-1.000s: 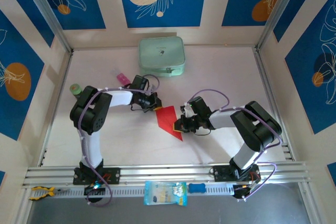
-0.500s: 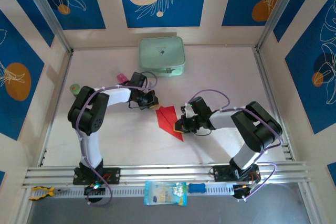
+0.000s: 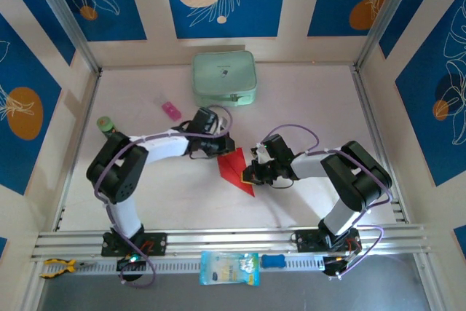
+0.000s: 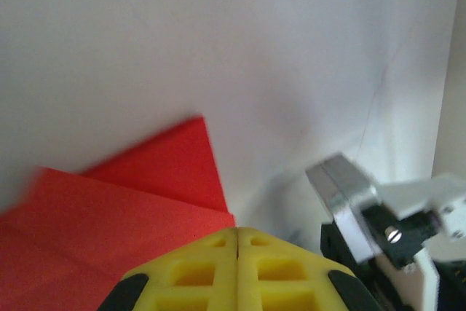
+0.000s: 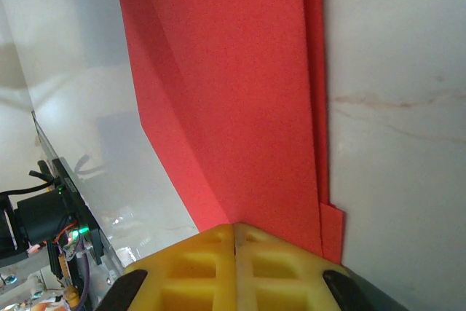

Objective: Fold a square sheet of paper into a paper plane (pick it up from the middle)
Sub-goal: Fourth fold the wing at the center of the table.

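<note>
The red sheet of paper [image 3: 234, 166] lies flat mid-table, folded into a slim, pointed paper plane shape with its tip toward the near edge. My left gripper [image 3: 223, 149] is shut, with its yellow fingertips [image 4: 237, 232] at the paper's far corner, right beside the red layers [image 4: 109, 202]. My right gripper [image 3: 248, 173] is shut too. Its fingertips [image 5: 234, 226] pinch the folded paper [image 5: 233, 92] at its right side. Stacked folded layers show along the paper's right edge [image 5: 331, 227].
A pale green case [image 3: 224, 78] stands at the back. A small pink block [image 3: 171, 110] and a green cylinder [image 3: 106, 123] lie at the left. On the front rail [image 3: 233, 242] sit a clear packet [image 3: 228, 267] and yellow pliers [image 3: 54, 267]. The right arm's wrist [image 4: 378, 213] is close to my left fingers.
My left gripper has swung right along the paper's far end, uncovering the pink block. The paper's far end is now partly hidden by that gripper. The right gripper has stayed put.
</note>
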Motion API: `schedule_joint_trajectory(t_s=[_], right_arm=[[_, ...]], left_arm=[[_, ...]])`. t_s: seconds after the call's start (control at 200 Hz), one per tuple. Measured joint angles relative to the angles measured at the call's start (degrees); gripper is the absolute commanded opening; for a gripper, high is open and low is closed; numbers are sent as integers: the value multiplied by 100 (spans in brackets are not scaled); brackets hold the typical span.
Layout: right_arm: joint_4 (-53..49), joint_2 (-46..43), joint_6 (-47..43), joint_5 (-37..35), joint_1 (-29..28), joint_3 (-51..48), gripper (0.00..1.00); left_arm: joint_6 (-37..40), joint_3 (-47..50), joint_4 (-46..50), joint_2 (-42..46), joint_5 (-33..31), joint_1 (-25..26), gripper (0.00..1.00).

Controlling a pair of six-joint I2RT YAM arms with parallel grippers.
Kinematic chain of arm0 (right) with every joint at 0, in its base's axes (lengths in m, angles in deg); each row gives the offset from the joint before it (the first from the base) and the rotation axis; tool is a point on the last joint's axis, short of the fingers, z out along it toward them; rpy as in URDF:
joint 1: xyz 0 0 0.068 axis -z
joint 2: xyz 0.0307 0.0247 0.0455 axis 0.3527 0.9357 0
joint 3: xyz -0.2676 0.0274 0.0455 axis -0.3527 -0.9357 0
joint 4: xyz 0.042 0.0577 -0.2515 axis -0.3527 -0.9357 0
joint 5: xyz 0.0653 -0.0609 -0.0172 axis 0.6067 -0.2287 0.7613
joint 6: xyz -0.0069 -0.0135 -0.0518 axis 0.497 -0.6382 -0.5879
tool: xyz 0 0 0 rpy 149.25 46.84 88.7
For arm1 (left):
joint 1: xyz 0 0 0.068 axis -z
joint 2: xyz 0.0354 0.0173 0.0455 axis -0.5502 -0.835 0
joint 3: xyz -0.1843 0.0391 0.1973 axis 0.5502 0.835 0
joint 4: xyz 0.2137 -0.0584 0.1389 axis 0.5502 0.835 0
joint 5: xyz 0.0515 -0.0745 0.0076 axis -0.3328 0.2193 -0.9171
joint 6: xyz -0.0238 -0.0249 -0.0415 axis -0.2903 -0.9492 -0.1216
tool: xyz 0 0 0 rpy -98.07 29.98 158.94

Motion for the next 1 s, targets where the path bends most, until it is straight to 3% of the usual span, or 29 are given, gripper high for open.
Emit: schedule_joint_trajectory(t_s=[0.085,0.315,0.615,1.0], right_arm=[[-28,-9,0,-2,0,-2,0],[-138,-70,0,-42,0,9,0],[-1001,-164,9,-374,-120,514,0],[-767,286,225,-669,-181,835,0]], left_arm=[[-76,83,-142,-216,31,175,5],[-122,195,-221,-516,81,72,4],[-118,313,-507,-542,184,61,4],[-101,343,-588,-542,203,57,4]])
